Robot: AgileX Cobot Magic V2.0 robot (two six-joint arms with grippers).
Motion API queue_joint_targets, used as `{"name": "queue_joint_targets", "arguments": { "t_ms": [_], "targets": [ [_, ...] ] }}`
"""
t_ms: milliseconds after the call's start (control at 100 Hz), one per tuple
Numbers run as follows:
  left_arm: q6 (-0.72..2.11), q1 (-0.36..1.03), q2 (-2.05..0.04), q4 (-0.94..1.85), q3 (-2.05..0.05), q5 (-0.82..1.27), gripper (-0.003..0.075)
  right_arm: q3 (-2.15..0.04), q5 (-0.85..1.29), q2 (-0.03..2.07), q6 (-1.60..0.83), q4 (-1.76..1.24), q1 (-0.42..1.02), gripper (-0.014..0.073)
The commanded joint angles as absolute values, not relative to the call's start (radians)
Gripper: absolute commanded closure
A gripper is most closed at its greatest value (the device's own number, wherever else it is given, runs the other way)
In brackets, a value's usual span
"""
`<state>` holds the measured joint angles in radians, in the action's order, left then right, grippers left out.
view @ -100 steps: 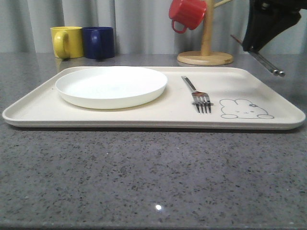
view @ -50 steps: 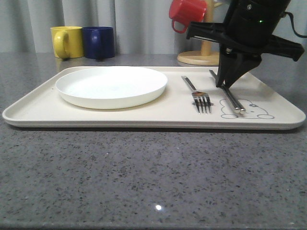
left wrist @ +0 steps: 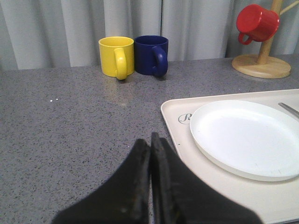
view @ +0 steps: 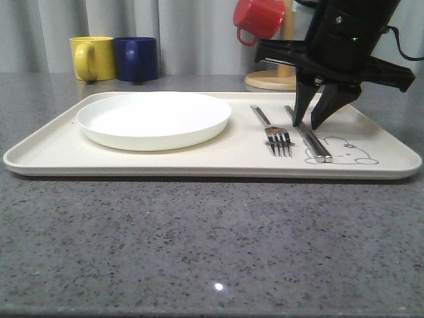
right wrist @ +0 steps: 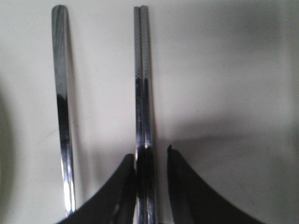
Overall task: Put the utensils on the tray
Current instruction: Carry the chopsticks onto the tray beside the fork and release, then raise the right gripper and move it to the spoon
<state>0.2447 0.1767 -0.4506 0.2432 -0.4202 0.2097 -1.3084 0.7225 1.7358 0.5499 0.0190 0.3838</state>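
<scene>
The chopsticks [view: 309, 136] are down on the tray [view: 199, 162] now, lying flat just right of the fork [view: 273, 130], over the left edge of the bunny drawing [view: 341, 151]. Half a second ago the right gripper [view: 311, 126] was pinched on them with the near tips angled down at the tray; now its fingers [view: 297, 109] have spread a bit and sit either side of the pair, so I'd call that a release. In the right wrist view the chopsticks [right wrist: 143, 112] run between the parted fingers [right wrist: 180, 186], the left one right up against them, and the fork handle [right wrist: 62, 107] lies alongside.

Long axis runs near-far, roughly parallel to the fork, near ends drifting a touch right. Can't tell which end is the eating tip.

So that's plate [view: 154, 118] on the left of the tray, then fork, then chopsticks. Looks like the spoon is what's left, going by the task.

Left gripper [left wrist: 150, 154] is pressed shut, empty, hanging over the table [left wrist: 70, 121] just left of the tray.
</scene>
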Motion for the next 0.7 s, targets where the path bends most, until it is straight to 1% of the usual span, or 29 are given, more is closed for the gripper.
{"name": "queue_joint_targets", "arguments": {
  "t_ms": [0,90,260,420,530,690],
  "targets": [
    [0.247,0.185,-0.454,0.248,-0.447,0.129,0.0738,-1.34,0.693,1.695,0.549,0.022,0.384,0.0301],
    [0.247,0.185,-0.454,0.248,-0.447,0.129,0.0738,-1.34,0.695,1.69,0.549,0.022,0.384,0.027],
    [0.247,0.185,-0.454,0.248,-0.447,0.129,0.0738,-1.34,0.695,1.645,0.549,0.035,0.384,0.027],
    [0.247,0.185,-0.454,0.248,-0.447,0.129,0.0738,-1.34,0.717,1.567,0.549,0.129,0.373,0.027],
    [0.247,0.185,-0.454,0.248,-0.447,0.129,0.0738,-1.34,0.777,1.518,0.545,0.183,0.322,0.027],
    [0.247,0.185,-0.454,0.248,-0.447,0.129,0.0738,-1.34,0.871,1.469,0.433,0.19,0.193,0.027]
  ]
}}
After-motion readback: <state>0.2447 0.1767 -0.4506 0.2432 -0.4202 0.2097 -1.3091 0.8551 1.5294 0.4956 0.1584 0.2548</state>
